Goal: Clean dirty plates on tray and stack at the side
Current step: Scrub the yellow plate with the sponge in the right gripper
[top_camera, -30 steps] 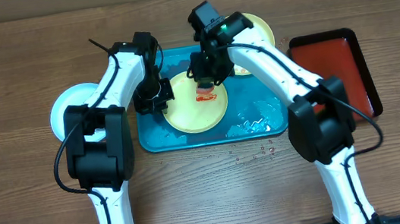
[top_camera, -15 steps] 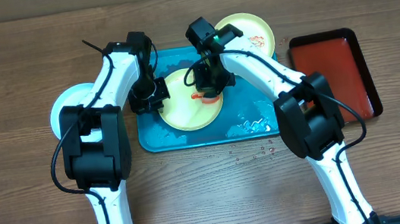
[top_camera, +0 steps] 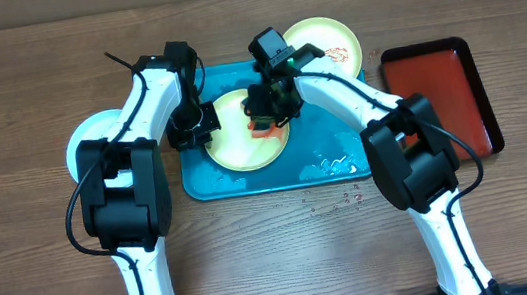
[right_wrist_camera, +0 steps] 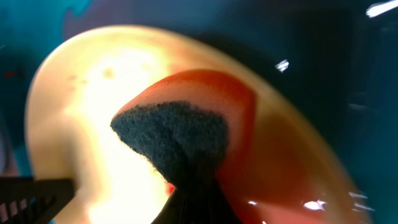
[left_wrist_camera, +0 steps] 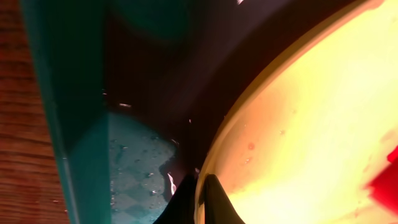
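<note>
Tray [top_camera: 209, 182], turquoise, mid-worktop [top_camera: 38, 276], with a wet film on its floor.

Yellow-green plate [top_camera: 244, 152]: on the tray, left of its middle. My left hand [top_camera: 201, 133] is pinched narrow on the rim at nine o'clock, steadying it.

Sponge [right_wrist_camera: 171, 134]: red body, dark scouring face. It is clamped in my right hand [top_camera: 266, 124] and pressed to that plate near its middle.

Second yellow-green plate [top_camera: 326, 44]: at one o'clock of the tray, red marks showing on it. I judge it unwashed.

Pale plate [top_camera: 83, 154]: on the worktop at nine o'clock of the tray, largely under my left arm. I cannot tell whether it is clean.

Red tray [top_camera: 439, 96]: at three o'clock.

Progress: one plate mid-scrub, no stack formed, and most of the job remains.
</note>
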You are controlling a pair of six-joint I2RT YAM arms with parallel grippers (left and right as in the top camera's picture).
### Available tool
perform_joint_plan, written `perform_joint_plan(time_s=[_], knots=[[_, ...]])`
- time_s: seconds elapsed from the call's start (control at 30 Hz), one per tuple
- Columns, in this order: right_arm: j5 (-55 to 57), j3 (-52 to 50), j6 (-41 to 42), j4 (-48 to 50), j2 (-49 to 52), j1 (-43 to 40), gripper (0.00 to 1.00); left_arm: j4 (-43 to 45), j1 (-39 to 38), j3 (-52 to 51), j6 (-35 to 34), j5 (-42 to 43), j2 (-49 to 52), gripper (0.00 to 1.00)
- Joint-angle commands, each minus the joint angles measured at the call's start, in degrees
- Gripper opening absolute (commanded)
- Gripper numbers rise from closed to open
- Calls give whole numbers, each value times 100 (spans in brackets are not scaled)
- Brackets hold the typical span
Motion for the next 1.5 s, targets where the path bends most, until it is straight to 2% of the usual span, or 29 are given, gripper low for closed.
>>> perform_joint_plan(time_s=[0.0, 0.27, 0.5, 0.63, 0.73, 0.8, 0.9, 1.1, 1.23, 1.47], knots=[[-623, -201, -68, -68, 415, 433, 4, 76, 46, -192, -35, -365, 66, 4], [-350, 236, -492, -1062, 400, 455, 4, 105, 46, -192, -11, -367, 66, 4], [1838, 883, -490, -2175, 306, 275, 4, 111, 50, -192, 13, -369, 66, 4], [2806, 914, -487, -1985, 319, 289, 4, 114, 50, -192, 33, -369, 66, 4], [2881, 914, -466, -1624, 426, 299, 4, 127, 50, -192, 109, -365, 66, 4], [2706, 909, -422, -1373, 553, 310, 4, 136, 50, -192, 120, -367, 66, 4], [1746, 909, -422, -1005, 820, 321, 4, 170, 50, -192, 122, -365, 66, 4], [-1399, 909, -299, -120, 1156, 328, 4, 258, 46, -192, 223, -170, 66, 4], [-1722, 916, 31, -4, 1154, 361, 4, 302, 46, -192, 223, -168, 66, 4], [-1694, 916, -278, -894, 1123, 269, 4, 315, 48, -192, 223, -170, 66, 4]])
